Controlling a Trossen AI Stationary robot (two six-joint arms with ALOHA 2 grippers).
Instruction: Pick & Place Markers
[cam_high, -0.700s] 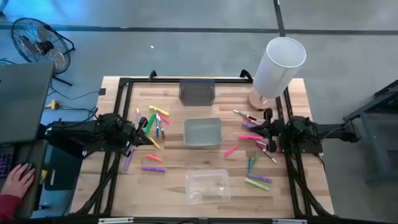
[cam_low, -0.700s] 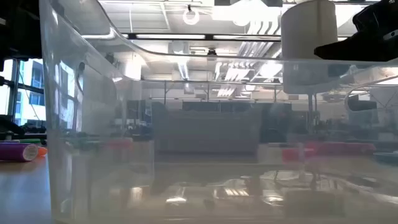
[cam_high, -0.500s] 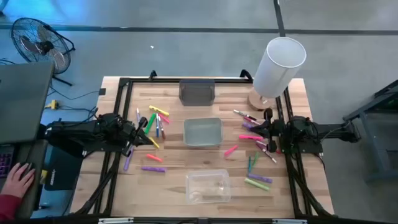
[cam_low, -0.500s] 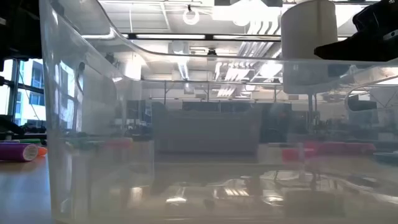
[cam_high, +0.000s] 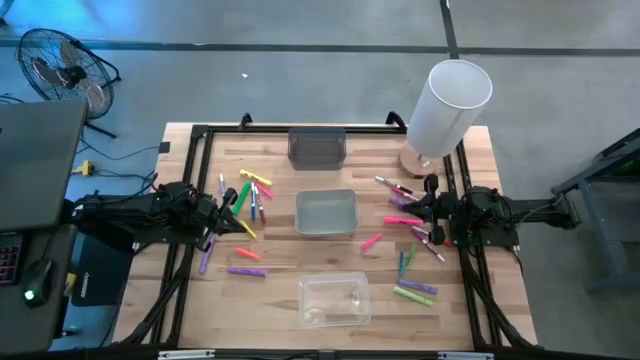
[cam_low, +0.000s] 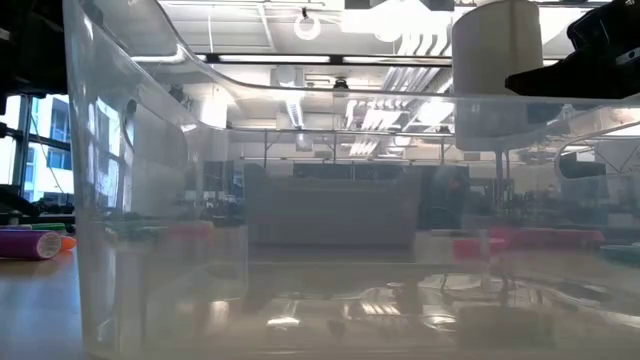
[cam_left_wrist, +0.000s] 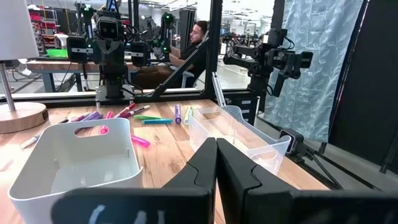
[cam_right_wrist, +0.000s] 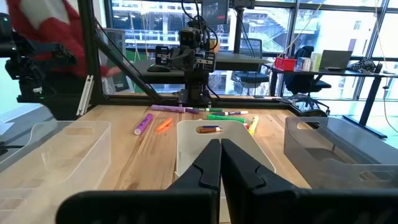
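Note:
Several markers lie flat on the wooden table in two loose groups, one on the left (cam_high: 246, 200) and one on the right (cam_high: 410, 228), in pink, green, yellow and purple. My left gripper (cam_high: 218, 220) hovers shut over the left group's outer edge and holds nothing; its fingers (cam_left_wrist: 216, 163) meet. My right gripper (cam_high: 418, 212) is shut over the right group, fingers (cam_right_wrist: 221, 163) together, also with nothing in it. In the low view a purple marker (cam_low: 30, 243) lies at the left.
Three bins stand along the table's middle: a dark grey one (cam_high: 317, 147) at the far side, a pale one (cam_high: 326, 212) in the centre, and a clear one (cam_high: 335, 300) near the front. A white lamp (cam_high: 450, 100) stands at the far right corner. A person's red sleeve (cam_right_wrist: 43, 18) shows beyond the table's left side.
Both arms have kept still. A person's hand that lay on the desk left of the table has drawn away out of the high view.

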